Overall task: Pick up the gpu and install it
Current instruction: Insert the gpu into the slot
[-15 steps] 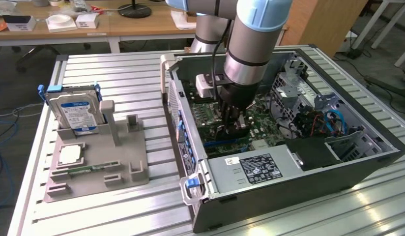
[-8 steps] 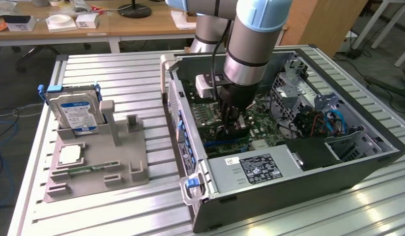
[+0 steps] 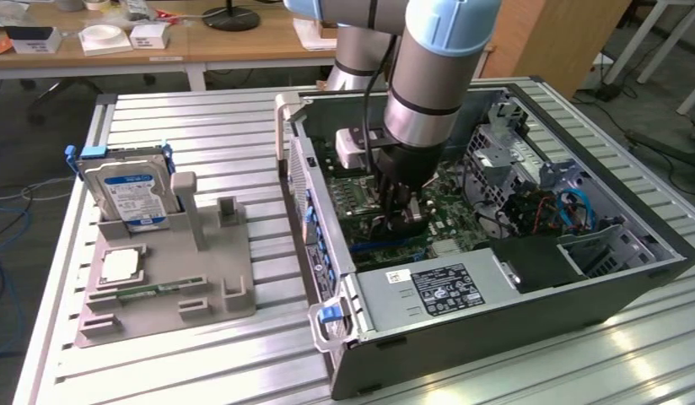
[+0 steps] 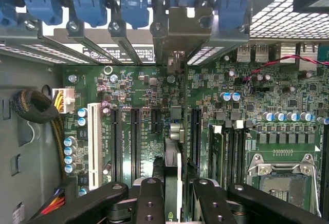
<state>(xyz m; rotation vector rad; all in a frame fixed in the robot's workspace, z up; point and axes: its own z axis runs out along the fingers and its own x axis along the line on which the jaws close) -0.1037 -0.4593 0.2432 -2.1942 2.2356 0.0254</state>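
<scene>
My gripper [image 3: 401,221] is down inside the open computer case [image 3: 617,270], just above the green motherboard [image 3: 449,211]. In the wrist view the gripper [image 4: 173,196] is shut on the gpu [image 4: 173,154], a thin dark card seen edge-on between the black fingers [image 4: 150,198]. The card stands upright over the motherboard [image 4: 139,85], between two long black expansion slots [image 4: 195,136]. Its silvery metal end reaches to the rear slot openings under the blue latches [image 4: 133,3]. I cannot tell whether its lower edge sits in a slot.
The power supply [image 3: 438,291] fills the case's near corner and a drive cage [image 3: 516,160] stands on the exterior view's right. Outside, a grey holder [image 3: 168,287] carries a hard drive [image 3: 128,190], a processor [image 3: 121,264] and a memory stick [image 3: 156,291]. A cable bundle [image 4: 36,108] lies by the case wall.
</scene>
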